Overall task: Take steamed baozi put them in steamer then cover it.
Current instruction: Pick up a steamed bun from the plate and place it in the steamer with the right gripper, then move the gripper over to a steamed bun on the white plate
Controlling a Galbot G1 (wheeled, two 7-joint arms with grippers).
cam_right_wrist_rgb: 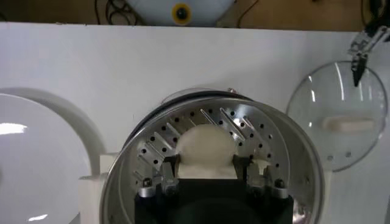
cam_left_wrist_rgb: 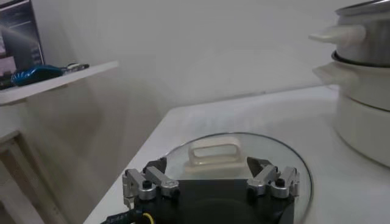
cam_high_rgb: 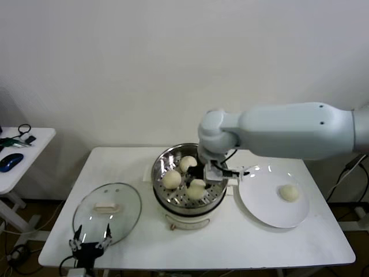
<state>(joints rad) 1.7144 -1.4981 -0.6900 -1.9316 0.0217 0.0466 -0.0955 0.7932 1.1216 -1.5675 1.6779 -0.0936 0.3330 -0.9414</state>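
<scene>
The steamer (cam_high_rgb: 158, 168) stands mid-table with three baozi on its perforated tray: two loose (cam_high_rgb: 171, 179) (cam_high_rgb: 188, 164) and one (cam_high_rgb: 197, 189) between the fingers of my right gripper (cam_high_rgb: 199, 181), which reaches down into the pot. In the right wrist view this gripper (cam_right_wrist_rgb: 206, 163) is shut on that baozi (cam_right_wrist_rgb: 206, 146) just over the tray (cam_right_wrist_rgb: 271, 135). A fourth baozi (cam_high_rgb: 289, 193) lies on the white plate (cam_high_rgb: 259, 203). The cover (cam_high_rgb: 124, 216) lies flat at the front left. My left gripper (cam_high_rgb: 90, 238) is open and empty at its near edge, and in the left wrist view (cam_left_wrist_rgb: 207, 165) sits just short of the cover's handle (cam_left_wrist_rgb: 216, 152).
The plate sits right of the steamer, close to its white side handle. A small side table (cam_high_rgb: 26, 158) with a blue mouse stands off to the left. The table's front edge runs just below the cover and my left gripper.
</scene>
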